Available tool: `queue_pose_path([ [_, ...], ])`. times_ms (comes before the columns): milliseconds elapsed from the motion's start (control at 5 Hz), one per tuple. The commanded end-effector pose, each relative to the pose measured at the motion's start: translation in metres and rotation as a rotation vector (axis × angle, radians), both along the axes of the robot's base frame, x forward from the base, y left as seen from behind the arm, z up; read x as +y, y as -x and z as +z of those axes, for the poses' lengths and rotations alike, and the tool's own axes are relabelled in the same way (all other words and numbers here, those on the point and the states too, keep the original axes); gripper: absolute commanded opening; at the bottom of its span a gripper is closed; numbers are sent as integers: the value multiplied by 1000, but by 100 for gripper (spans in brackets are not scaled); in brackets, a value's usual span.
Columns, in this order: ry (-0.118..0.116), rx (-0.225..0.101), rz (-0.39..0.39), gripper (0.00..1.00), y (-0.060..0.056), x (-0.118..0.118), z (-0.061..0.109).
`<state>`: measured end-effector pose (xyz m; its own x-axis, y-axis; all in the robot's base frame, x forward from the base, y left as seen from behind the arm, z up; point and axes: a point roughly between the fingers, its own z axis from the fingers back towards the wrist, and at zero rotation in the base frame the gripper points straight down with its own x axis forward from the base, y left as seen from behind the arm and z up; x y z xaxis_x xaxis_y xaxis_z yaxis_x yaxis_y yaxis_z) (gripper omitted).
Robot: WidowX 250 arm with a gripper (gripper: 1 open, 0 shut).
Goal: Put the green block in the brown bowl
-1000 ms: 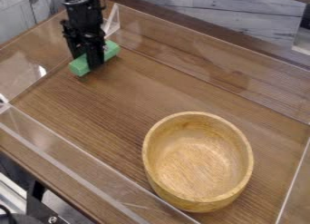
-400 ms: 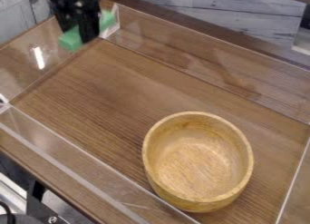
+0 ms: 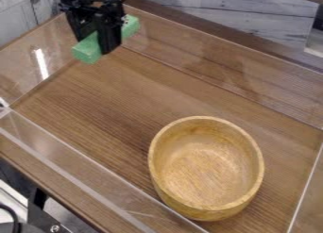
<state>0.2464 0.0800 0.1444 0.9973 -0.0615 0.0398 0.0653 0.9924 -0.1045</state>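
Observation:
The green block (image 3: 106, 41) hangs in the air at the upper left, tilted, with my black gripper (image 3: 98, 31) shut on its middle from above. Both ends of the bar stick out past the fingers. The brown bowl (image 3: 206, 167) sits on the wooden tabletop at the lower right, wide and empty, well away from the gripper and the block.
A low clear wall (image 3: 76, 171) runs around the wooden table (image 3: 139, 95), with its near edge across the lower left. A grey marbled wall (image 3: 252, 15) stands behind the table. Bare wood lies between the gripper and the bowl.
The gripper has lifted the green block off the table and carried it up and a little to the right. The bowl has not moved.

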Motion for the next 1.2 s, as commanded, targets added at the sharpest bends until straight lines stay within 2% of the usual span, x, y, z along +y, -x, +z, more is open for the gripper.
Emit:
queue_pose_path([
  [0,-3,-29,-17,0,13,-27,15],
  [200,5,-17,-44,0,27,-53,16],
  [600,14,3,-49,0,50,-106,12],
  [800,15,2,-47,0,58,-125,10],
  [1000,15,-3,-24,0,58,-140,8],
])
